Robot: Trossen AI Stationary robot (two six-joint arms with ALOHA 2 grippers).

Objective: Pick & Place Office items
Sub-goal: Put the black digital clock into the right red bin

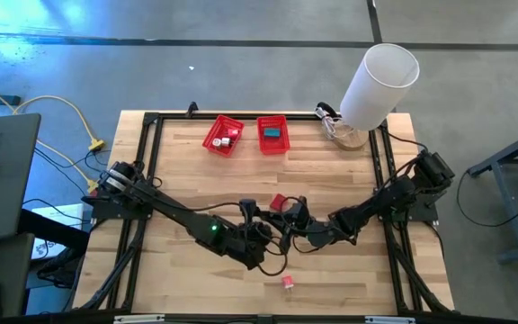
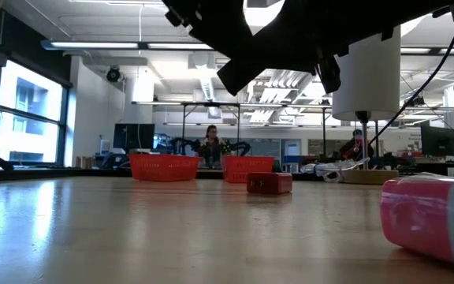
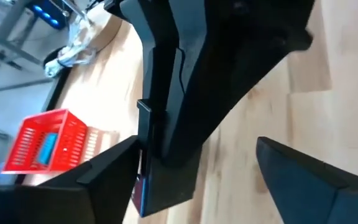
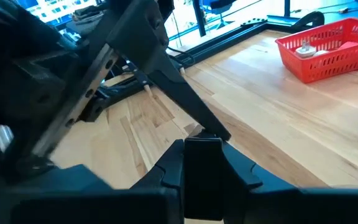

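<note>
Meeting over the middle of the counter (image 1: pixel 349 270), the two arms come nose to nose. The left gripper (image 1: pixel 263 236) has its fingers (image 3: pixel 107 167) spread wide, one on each side of the right gripper (image 1: pixel 297 222), touching nothing that can be seen. The right fingers (image 4: pixel 166 167) are pinching a dark block (image 4: pixel 202 158), held upright between them. In the left wrist view the right gripper's dark bulk fills the middle and hides most of the counter behind it. A red block (image 1: pixel 279 202) lies on the wood just beside the grippers, on the far side. A pink piece (image 1: pixel 288 282) lies alone near the front edge and looms at the low view's right. Two red baskets stand side by side at the back. The left basket (image 1: pixel 223 135) holds small white and red pieces, and the right basket (image 1: pixel 272 134) holds a teal one. A white cylinder (image 1: pixel 380 81) stands at the back right corner, with a tangle of clear stuff at its foot. Yellow cables (image 1: pixel 75 117) trail on the floor to the left. Beyond the counter, a person (image 2: pixel 211 143) sits behind the baskets, and another person (image 2: pixel 359 145) is farther right.
</note>
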